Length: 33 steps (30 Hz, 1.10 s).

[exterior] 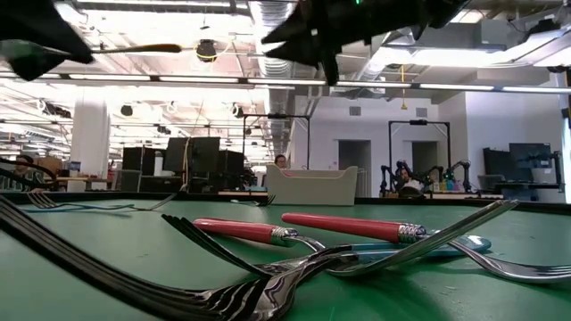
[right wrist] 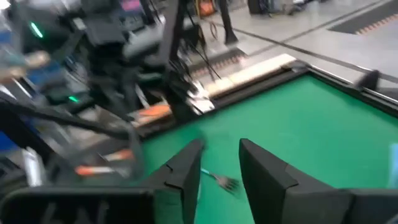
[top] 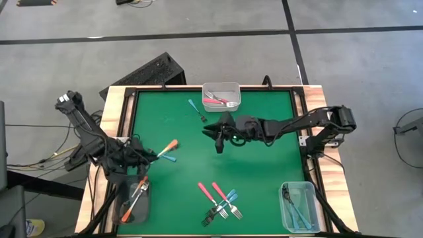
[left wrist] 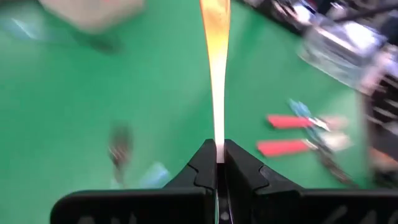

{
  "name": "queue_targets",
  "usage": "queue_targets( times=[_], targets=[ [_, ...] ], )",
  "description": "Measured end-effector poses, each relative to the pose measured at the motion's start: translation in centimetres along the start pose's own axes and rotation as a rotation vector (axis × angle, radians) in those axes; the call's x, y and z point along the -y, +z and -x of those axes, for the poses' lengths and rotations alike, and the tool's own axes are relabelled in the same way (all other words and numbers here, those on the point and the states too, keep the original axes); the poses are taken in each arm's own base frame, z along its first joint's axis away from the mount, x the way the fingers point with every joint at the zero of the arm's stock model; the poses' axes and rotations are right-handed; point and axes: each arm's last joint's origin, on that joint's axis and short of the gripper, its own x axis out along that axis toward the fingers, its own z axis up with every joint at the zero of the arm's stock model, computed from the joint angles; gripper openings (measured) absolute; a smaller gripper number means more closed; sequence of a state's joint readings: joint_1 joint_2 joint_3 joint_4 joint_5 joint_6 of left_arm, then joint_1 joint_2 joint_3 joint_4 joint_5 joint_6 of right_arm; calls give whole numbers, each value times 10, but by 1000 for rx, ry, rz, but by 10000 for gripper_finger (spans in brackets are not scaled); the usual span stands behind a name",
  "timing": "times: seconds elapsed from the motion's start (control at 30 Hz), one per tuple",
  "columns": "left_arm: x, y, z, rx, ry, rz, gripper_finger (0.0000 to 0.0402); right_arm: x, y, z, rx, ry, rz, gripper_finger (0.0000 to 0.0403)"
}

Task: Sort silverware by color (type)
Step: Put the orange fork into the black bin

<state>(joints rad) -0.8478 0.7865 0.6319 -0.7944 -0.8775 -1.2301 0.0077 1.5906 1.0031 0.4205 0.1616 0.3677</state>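
Left gripper [top: 156, 153], left of frame, clamped on orange fork [top: 169, 146] — I lower it over lower-left tub [top: 127, 216] before release. Right gripper [top: 218, 137], centre, parted, empty.

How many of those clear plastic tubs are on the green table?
3: one clear plastic tub at the far edge's middle, one at the near left corner, one at the near right corner. None seems hidden.

green mat [top: 264, 172] covering the table | clear tubs sitting at far edge [top: 221, 88], near-left corner [top: 125, 213], near-right corner [top: 314, 195] | black box [top: 149, 71] lying off the far-left corner
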Motion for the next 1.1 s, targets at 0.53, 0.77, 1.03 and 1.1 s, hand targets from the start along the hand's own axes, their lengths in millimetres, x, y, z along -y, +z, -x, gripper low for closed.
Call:
queue_targets(
  times=[0.53,0.77,1.03,1.1],
  targets=[
    [24,-3,-62,335,444,-502,1,-20,-26,-60,221,147,-103,261],
    [27,-1,-65,328,453,-555,8,-21,-16,-72,221,156,-94,209],
    [27,-1,-65,324,452,-559,8,-12,-13,-74,204,163,-67,50],
    [26,-2,-66,308,443,-563,8,-11,-13,-74,194,192,-50,19]
  ],
)
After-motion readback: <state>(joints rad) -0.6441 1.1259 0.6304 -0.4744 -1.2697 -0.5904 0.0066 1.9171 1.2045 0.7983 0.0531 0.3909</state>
